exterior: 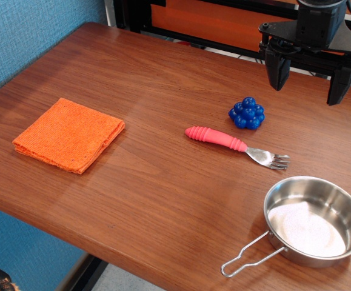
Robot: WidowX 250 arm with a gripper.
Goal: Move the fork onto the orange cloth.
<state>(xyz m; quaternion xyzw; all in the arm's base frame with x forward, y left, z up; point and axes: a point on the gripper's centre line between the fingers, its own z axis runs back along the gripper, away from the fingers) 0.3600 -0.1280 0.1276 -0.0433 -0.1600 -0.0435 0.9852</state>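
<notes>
The fork [223,140] lies flat on the wooden table right of centre, its ribbed pink-red handle pointing left and its metal tines [273,159] pointing right. The orange cloth [69,134] lies folded near the table's left edge, well apart from the fork. My gripper [307,88] hangs open and empty above the table's far right, up and to the right of the fork, its two black fingers [277,71] spread wide.
A blue bumpy berry-shaped toy [247,113] sits just behind the fork. A steel pan [315,220] with a wire handle [246,256] stands at the front right, close to the tines. A blue wall runs along the left side.
</notes>
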